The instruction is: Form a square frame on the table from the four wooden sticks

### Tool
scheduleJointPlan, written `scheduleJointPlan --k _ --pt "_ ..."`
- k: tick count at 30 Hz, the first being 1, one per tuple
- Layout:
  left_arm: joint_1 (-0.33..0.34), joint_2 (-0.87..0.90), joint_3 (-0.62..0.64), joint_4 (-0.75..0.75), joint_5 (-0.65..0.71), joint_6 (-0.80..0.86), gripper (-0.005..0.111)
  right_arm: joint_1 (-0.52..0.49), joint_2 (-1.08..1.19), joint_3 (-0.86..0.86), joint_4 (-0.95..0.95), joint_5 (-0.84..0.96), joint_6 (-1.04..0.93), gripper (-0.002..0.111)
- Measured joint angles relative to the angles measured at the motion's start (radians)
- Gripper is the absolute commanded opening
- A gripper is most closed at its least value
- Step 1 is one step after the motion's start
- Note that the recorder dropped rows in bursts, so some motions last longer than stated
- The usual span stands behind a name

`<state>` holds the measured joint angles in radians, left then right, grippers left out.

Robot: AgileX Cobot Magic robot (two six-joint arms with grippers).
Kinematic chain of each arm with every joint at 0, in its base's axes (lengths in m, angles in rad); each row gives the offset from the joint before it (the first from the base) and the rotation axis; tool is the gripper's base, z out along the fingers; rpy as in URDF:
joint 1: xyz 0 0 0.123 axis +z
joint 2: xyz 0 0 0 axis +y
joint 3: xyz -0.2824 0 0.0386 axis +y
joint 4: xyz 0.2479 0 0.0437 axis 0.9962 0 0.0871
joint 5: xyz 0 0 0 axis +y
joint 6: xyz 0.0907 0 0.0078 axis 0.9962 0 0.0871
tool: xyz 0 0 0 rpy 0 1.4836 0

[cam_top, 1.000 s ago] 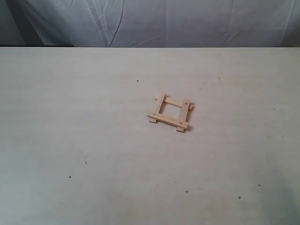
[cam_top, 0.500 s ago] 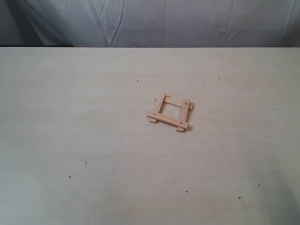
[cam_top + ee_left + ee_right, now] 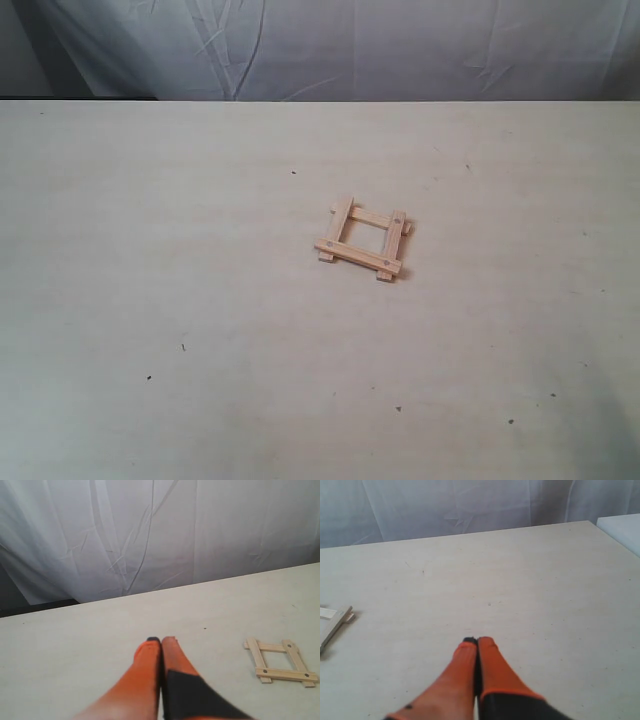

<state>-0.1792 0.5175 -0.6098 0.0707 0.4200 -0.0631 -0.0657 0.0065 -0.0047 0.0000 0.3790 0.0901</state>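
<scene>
My left claw point(image 3: 160, 641) is pinched closed on nothing, hovering over the bench point(image 3: 150, 250), well apart from the frame point(image 3: 364, 240). I see the four sticks point(image 3: 357, 254) crossed at the corners, ends overhanging, lying just right of the bench's middle in the exterior view. My right claw point(image 3: 477, 640) is likewise closed and empty, also clear of the frame.

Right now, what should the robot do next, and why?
Probably simply stop: the frame already lies as a closed square on the table, crossed at all four corners, and the left gripper and right gripper are shut, empty and clear of it.
</scene>
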Motion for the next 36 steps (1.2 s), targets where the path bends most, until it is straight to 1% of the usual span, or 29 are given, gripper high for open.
scheduleJointPlan --k 4,7,10,16,18,21,24,30,36 --pt "0.002 -0.002 0.008 0.018 0.021 0.000 0.000 0.000 0.000 0.000 0.000 -0.001 0.000 -0.001" --pt "0.019 -0.035 0.054 0.012 0.035 0.000 0.000 0.000 0.000 0.000 0.000 -0.001 0.000 -0.001" --pt "0.051 -0.097 0.127 0.004 0.034 0.000 0.000 0.000 0.000 0.000 0.006 -0.001 0.000 -0.001" --pt "0.090 -0.269 0.321 -0.012 -0.008 0.000 0.000 0.000 0.000 0.000 0.010 -0.001 0.000 -0.001" --pt "0.113 -0.334 0.387 -0.016 -0.010 0.000 0.000 0.000 0.000 0.000 0.010 -0.001 0.000 -0.001" --pt "0.147 -0.412 0.470 -0.019 -0.029 0.000 0.000 0.000 0.000 0.000 0.010 -0.001 0.000 -0.001" --pt "0.165 -0.460 0.529 -0.019 -0.052 0.000 0.000 0.000 0.000 0.000 0.010 -0.001 0.000 -0.001" --pt "0.176 -0.509 0.603 -0.019 -0.065 0.000 0.000 0.000 0.000 0.000 0.010 -0.001 0.000 -0.001" --pt "0.176 -0.512 0.605 -0.019 -0.087 -0.002 0.000 0.000 0.000 0.000 0.010 -0.001 0.000 -0.001"
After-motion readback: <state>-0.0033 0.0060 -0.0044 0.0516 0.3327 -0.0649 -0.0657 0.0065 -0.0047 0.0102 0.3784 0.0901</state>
